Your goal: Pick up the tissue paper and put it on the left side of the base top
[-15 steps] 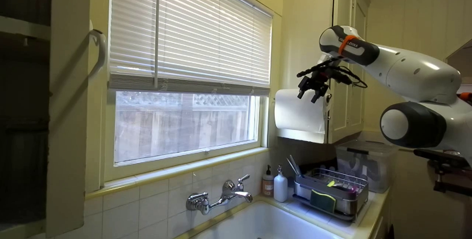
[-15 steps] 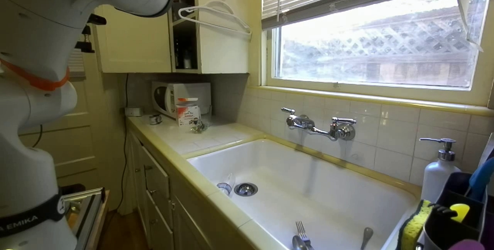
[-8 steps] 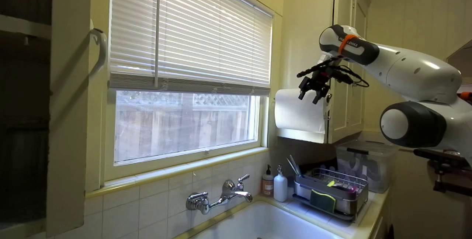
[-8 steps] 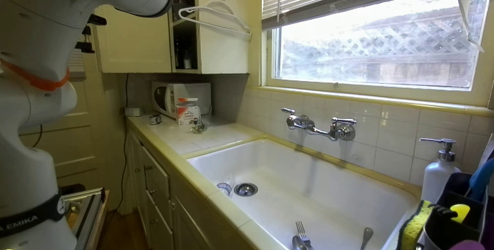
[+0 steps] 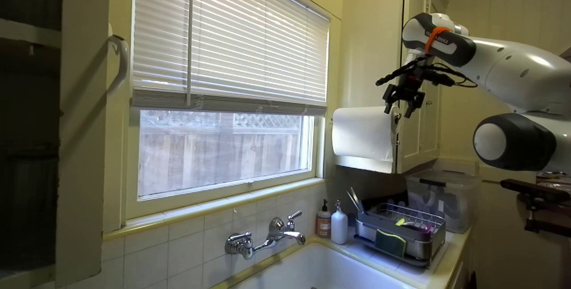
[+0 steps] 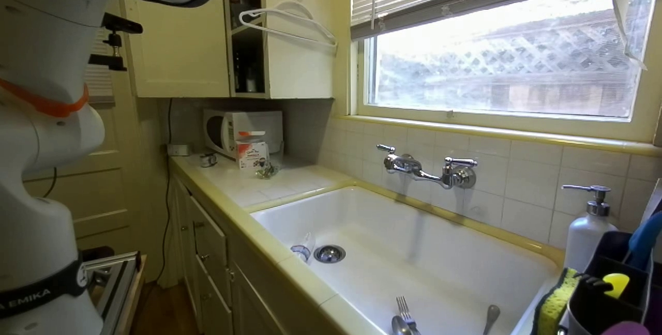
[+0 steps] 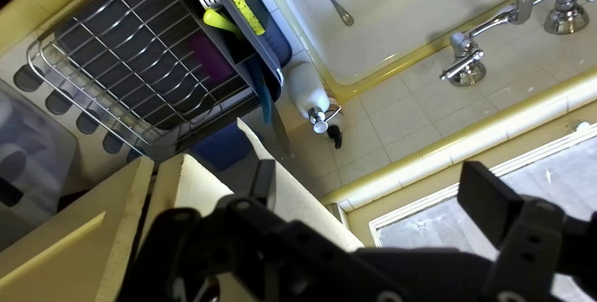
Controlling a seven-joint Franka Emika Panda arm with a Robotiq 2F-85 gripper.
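Black two-finger robot gripper (image 5: 397, 111), right of centre in the frame: jaws spread wide, holding nothing. Thick white cylindrical paper-towel roll (image 5: 362, 134) hangs lower and left, beside the cream-painted cabinet (image 5: 371, 52); from where I stand, gripper overlaps its upper-right end, contact unclear.

Two pump bottles (image 5: 339, 229), one sink (image 6: 439, 273)
I count one paper-towel roll (image 5: 362, 133), one faucet (image 5: 287, 235) with two handles (image 6: 461, 162), one dish rack (image 5: 366, 234), one sponge (image 5: 391, 243) and one microwave (image 6: 261, 122).
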